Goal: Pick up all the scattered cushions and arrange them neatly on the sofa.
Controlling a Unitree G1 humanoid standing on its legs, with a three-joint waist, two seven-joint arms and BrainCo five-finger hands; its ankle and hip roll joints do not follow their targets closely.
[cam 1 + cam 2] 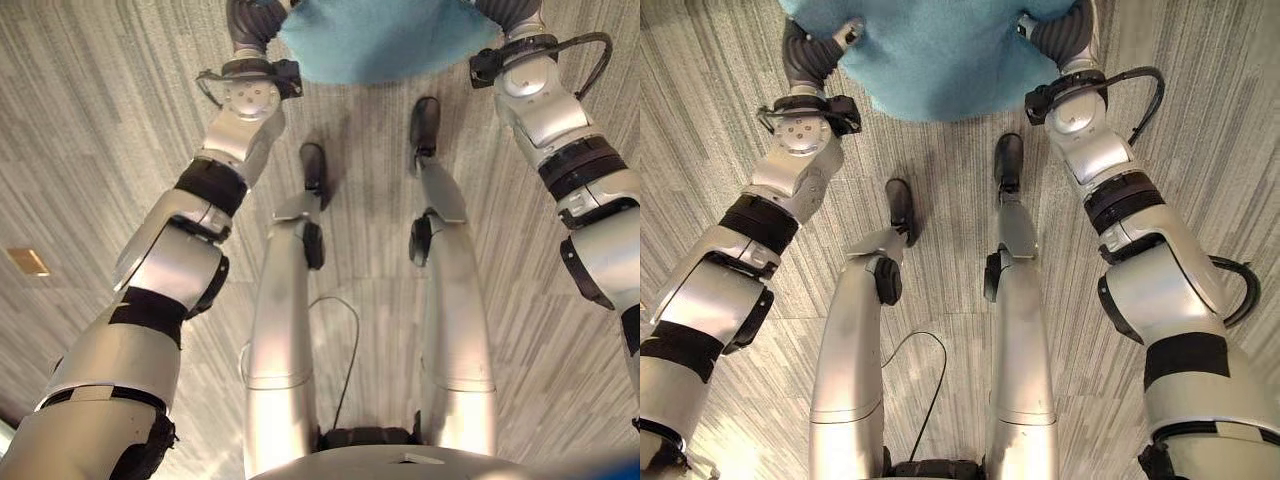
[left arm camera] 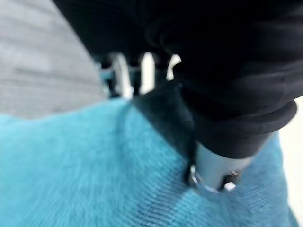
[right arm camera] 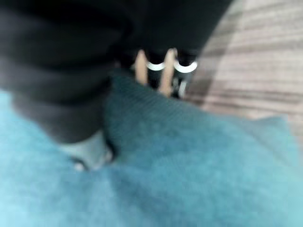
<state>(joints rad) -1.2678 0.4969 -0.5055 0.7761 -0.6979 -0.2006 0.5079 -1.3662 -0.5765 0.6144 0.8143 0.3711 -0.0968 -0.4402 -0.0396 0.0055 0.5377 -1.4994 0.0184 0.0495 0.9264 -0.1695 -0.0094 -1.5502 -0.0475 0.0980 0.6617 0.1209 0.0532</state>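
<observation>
A teal cushion (image 1: 940, 50) hangs above the carpet at the top of both eye views, held between my two hands. My left hand (image 1: 805, 52) grips its left edge and my right hand (image 1: 1065, 35) its right edge. In the left wrist view the thumb (image 2: 215, 168) presses on the near face of the cushion (image 2: 94, 170), while the fingers (image 2: 122, 75) reach over its rim to the far side. The right wrist view shows the same pinch: thumb (image 3: 87, 151) on the cushion (image 3: 213, 165), fingers (image 3: 163, 71) beyond its edge.
Grey striped carpet (image 1: 90, 120) lies below on all sides. A small brass floor plate (image 1: 28, 262) is set into it at the left.
</observation>
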